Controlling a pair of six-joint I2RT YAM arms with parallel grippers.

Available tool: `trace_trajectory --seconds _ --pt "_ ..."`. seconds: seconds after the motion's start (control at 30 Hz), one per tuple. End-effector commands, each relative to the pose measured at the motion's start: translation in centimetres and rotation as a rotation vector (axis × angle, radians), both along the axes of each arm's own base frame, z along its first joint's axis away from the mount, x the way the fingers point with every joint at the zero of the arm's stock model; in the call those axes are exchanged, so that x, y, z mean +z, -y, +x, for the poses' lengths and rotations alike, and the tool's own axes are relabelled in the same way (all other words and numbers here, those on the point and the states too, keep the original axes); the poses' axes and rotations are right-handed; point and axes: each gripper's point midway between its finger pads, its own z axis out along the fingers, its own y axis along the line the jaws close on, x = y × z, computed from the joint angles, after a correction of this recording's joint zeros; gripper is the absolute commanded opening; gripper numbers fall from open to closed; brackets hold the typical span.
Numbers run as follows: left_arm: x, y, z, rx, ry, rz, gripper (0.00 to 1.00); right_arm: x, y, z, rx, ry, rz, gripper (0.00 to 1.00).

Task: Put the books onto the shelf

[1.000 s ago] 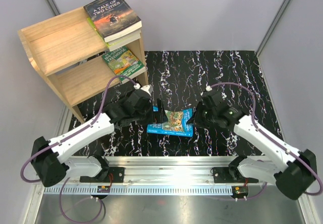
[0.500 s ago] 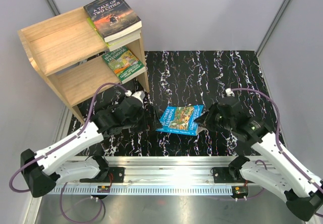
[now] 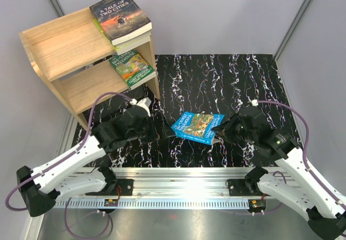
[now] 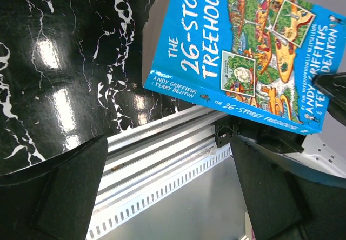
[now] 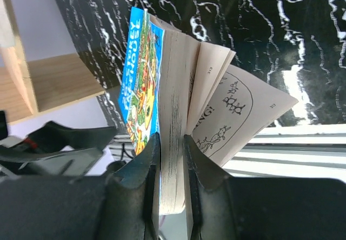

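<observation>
holding the blue book (image 3: 195, 126) by its right-hand edge, the right gripper (image 3: 219, 129) has its jaws pressed together on the cover and most of the page block. in the right wrist view the fingers (image 5: 143, 164) pinch the block, while a few loose pages fan out to the side of the grip. the book is tilted, cover up, over the near middle of the black marbled mat (image 3: 243, 78). from the left wrist view its lower corner looks raised off the surface, with the metal rail (image 4: 162, 153) showing past it.

the left gripper (image 3: 165, 129) sits just to the left of the book with its jaws spread wide and nothing between them. its fingers do not touch the book.

the shelf (image 3: 65, 45) stands at the far left corner, well apart from the held book. on the right end of its top tier lies the brown book (image 3: 120, 15), stacked on a second book (image 3: 128, 44) of which only the edges show. a green book (image 3: 131, 67) lies flat on the right end of the lower tier.
</observation>
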Motion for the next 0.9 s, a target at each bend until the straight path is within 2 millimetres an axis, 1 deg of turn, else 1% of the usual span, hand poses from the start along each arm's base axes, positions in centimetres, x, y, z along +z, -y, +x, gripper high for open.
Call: trace_trajectory --seconds 0.0,0.07,0.1,0.17,0.2,0.23,0.3,0.33,0.47,0.5,0.53,0.6,0.63,0.7,0.73,0.8,0.87 --pt "1.1 2.1 0.6 -0.020 0.004 -0.068 0.99 7.0 -1.9 1.8 -0.020 0.157 0.192 0.00" --pt "1.1 2.5 0.9 -0.014 0.000 -0.073 0.99 7.2 -2.1 2.0 -0.026 0.159 0.209 0.00" --pt "1.1 2.7 1.1 -0.008 -0.005 -0.079 0.99 7.7 -2.5 1.8 -0.011 0.155 0.241 0.00" --pt "1.1 3.6 1.4 -0.008 -0.011 -0.106 0.99 7.6 -2.6 1.6 -0.012 0.149 0.261 0.00" --pt "1.2 4.0 1.6 0.002 -0.020 -0.128 0.99 8.0 -2.7 1.7 -0.021 0.153 0.286 0.00" --pt "1.0 4.2 1.7 0.010 -0.029 -0.132 0.99 7.7 -2.7 1.6 -0.025 0.145 0.293 0.00" --pt "1.0 4.4 1.9 0.039 -0.048 -0.148 0.99 8.3 -2.6 1.3 -0.035 0.157 0.332 0.00" --pt "1.1 4.4 2.2 0.058 -0.040 -0.156 0.99 8.2 -2.5 1.3 -0.038 0.154 0.337 0.00" --pt "4.1 4.5 3.2 0.129 0.004 -0.261 0.99 7.9 -2.0 0.7 -0.053 0.144 0.343 0.00" --pt "5.2 4.8 3.5 0.140 0.016 -0.303 0.99 7.8 -1.9 0.6 -0.058 0.135 0.343 0.00" --pt "5.7 5.0 3.5 0.140 0.019 -0.324 0.99 7.7 -1.8 0.6 -0.063 0.138 0.344 0.00" --pt "6.1 5.5 4.0 0.155 0.009 -0.346 0.99 7.8 -1.5 0.6 -0.078 0.142 0.353 0.00" --pt "6.1 5.6 4.1 0.159 0.002 -0.349 0.99 7.6 -1.6 0.6 -0.081 0.136 0.356 0.00" --pt "6.0 6.1 3.9 0.162 -0.020 -0.361 0.99 7.8 -1.6 0.7 -0.084 0.140 0.368 0.00" --pt "5.7 6.1 3.8 0.162 -0.025 -0.363 0.99 7.7 -1.7 0.7 -0.083 0.140 0.368 0.00" --pt "5.9 6.2 3.7 0.169 -0.032 -0.379 0.99 8.1 -1.8 0.7 -0.075 0.146 0.374 0.00" --pt "5.5 5.8 4.1 0.200 -0.024 -0.375 0.99 8.5 -2.0 0.8 -0.068 0.153 0.382 0.00"
